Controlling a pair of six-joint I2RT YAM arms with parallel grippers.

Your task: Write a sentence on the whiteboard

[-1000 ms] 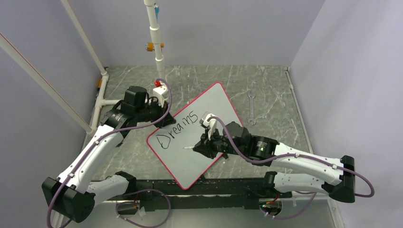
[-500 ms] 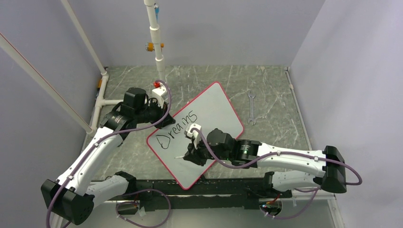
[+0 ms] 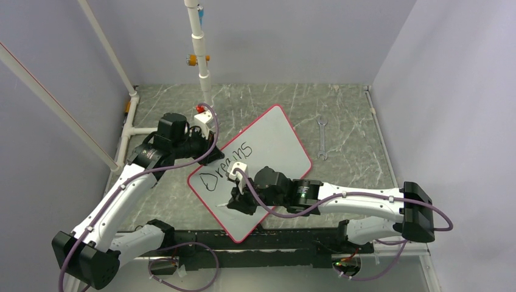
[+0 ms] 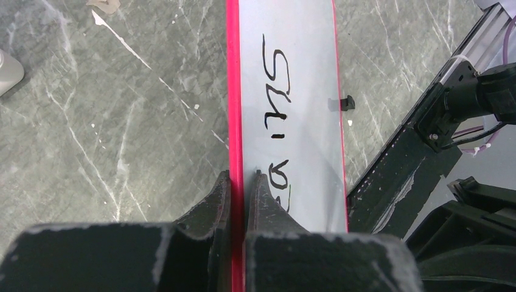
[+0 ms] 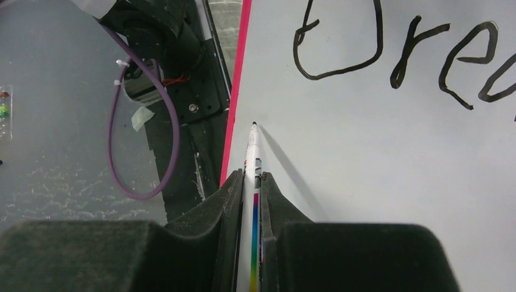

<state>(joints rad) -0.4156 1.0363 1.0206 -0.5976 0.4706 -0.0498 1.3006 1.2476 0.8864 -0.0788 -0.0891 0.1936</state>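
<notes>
The whiteboard (image 3: 277,140) lies slanted on the table, white with a red rim (image 4: 234,91). One word of the sentence (image 3: 228,165), "Dreams", runs in black along its upper left side; its first letters (image 5: 389,48) fill the right wrist view and its last ones (image 4: 277,91) the left wrist view. My left gripper (image 4: 238,179) is shut on the board's left rim (image 3: 210,155). My right gripper (image 3: 234,204) is shut on a white marker (image 5: 251,152) with a rainbow stripe. The marker's black tip (image 5: 253,125) sits at the board's surface under the "D", close to the rim.
A silver wrench (image 3: 321,137) lies on the table right of the board. A white pipe post (image 3: 201,55) stands at the back. The black mounting rail (image 3: 274,240) runs along the near edge, just beyond the board's lower corner.
My right arm has carried the marker left and nearer, from the board's middle to its lower left part below "Dreams". The left arm and the board have stayed put.
</notes>
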